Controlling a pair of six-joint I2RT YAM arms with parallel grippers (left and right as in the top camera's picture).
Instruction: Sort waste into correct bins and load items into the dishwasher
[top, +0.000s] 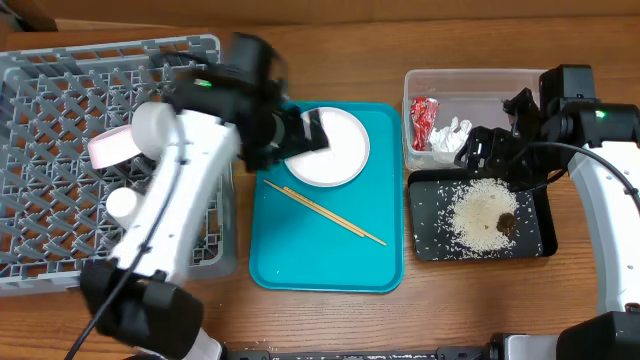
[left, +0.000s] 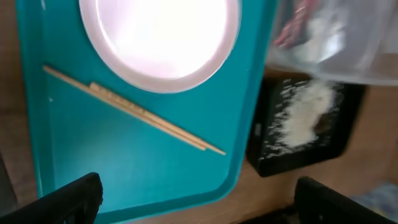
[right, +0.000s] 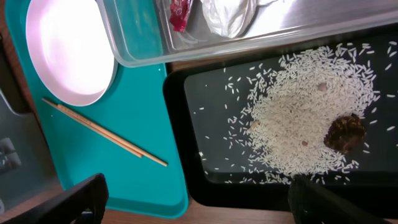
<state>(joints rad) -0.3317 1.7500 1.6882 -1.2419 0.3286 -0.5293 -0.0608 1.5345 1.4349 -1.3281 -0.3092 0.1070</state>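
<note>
The white plate (top: 330, 148) and the chopsticks (top: 325, 212) lie on the teal tray (top: 300, 260). My left gripper (top: 305, 135) is open and empty high above the plate's left part. In the left wrist view, the plate (left: 158, 37) and chopsticks (left: 134, 111) lie ahead of the open jaws (left: 199, 199). The clear tub (top: 470, 78) holds the red-and-white wrapper (top: 423, 122) and the tissue (top: 450, 135). The black tray (top: 425, 225) holds rice (top: 480, 215) and the brown lump (top: 506, 221). My right gripper (top: 485, 150) is open and empty between the tub and the black tray, and the rice (right: 305, 124) lies ahead of its right finger.
The grey dish rack (top: 50, 130) fills the left side, with the pink bowl (top: 105, 148) and a white cup (top: 122, 205) in it, partly hidden by my left arm. The teal tray lies close between the rack and the black tray.
</note>
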